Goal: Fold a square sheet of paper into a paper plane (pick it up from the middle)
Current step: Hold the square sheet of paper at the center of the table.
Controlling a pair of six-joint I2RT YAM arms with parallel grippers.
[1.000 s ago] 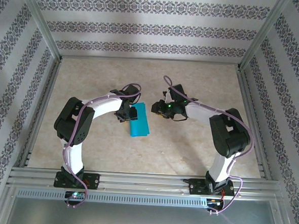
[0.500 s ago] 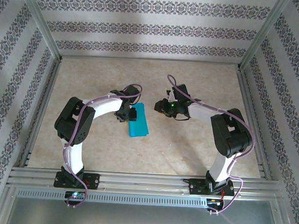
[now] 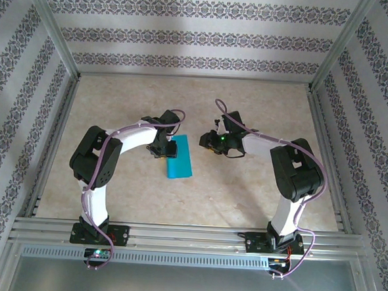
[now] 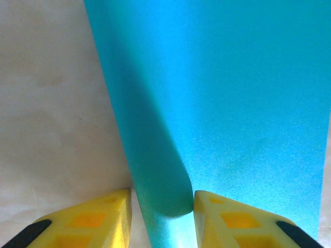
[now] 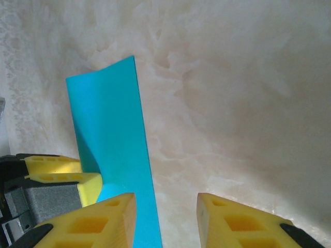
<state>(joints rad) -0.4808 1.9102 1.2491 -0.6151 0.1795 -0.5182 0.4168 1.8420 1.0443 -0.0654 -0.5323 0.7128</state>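
Overhead, a pale marbled table (image 3: 257, 189) is seen, boxed in by a metal frame (image 3: 175, 231) and by walls (image 3: 187, 36) papered in grey ornamental bands. Left of centre, the left claw (image 3: 162, 148) is set against the left long edge of the sheet of paper (image 3: 181, 161), which lies on the table between the two arms as a narrow teal oblong. Its long axis runs from the far side toward the near edge, only slightly slanted, with the short ends turned toward the back wall and the arm bases. From the left wrist, a curled fold of the sheet is seen filling the gap between the yellow fingers (image 4: 93, 222), with the left claw still part open around it. To the right, just off the sheet's right edge, the right claw (image 3: 208, 143) is seen with its fingers (image 5: 243, 222) apart over bare table.
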